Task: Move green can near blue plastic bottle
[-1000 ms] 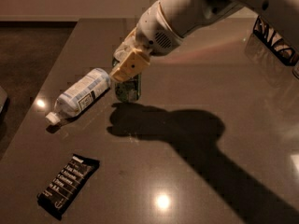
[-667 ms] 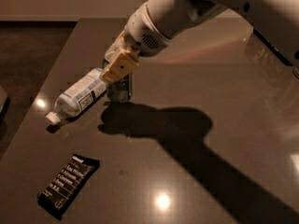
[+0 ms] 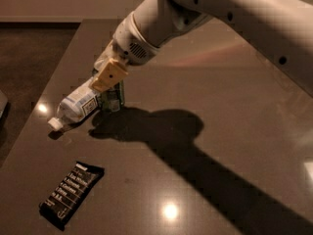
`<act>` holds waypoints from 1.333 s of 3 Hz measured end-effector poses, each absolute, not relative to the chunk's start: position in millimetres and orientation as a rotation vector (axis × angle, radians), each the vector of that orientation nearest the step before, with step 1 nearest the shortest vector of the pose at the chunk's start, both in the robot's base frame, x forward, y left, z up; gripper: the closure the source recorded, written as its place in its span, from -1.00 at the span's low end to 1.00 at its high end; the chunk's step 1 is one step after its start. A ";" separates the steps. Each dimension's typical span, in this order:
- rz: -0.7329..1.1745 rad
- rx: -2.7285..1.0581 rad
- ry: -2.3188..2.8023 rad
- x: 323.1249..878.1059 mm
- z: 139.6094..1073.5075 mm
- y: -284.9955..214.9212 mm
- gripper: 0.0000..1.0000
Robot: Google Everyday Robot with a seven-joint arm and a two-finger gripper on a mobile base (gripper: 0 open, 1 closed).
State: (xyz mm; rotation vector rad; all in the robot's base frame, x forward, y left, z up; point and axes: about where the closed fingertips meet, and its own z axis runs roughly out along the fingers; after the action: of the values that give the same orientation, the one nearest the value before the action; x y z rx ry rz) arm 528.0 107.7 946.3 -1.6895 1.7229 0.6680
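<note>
The green can (image 3: 113,98) is held upright just above the dark table, its side touching the blue plastic bottle (image 3: 77,105). The bottle lies on its side with its white cap pointing to the lower left. My gripper (image 3: 109,77) comes down from the upper right and sits over the top of the can, shut on it. Its tan fingers (image 3: 108,74) hide the can's upper half.
A black snack bar wrapper (image 3: 71,193) lies at the lower left near the table's front edge. The table's left edge (image 3: 44,89) runs close beside the bottle, with dark floor beyond. My arm's shadow falls across the middle of the table.
My gripper has carried the can to the left across the table, from a small gap beside the bottle to touching it.
</note>
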 end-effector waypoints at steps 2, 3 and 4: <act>0.666 -1.694 1.738 530.7 929.7 119.7 0.16; 0.659 -1.694 1.748 531.5 922.6 118.2 -0.31; 0.660 -1.698 1.744 530.0 923.5 120.0 -0.77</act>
State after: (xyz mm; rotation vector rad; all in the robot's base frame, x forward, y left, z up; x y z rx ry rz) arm 530.0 120.0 923.5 -1.6983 1.7440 0.6601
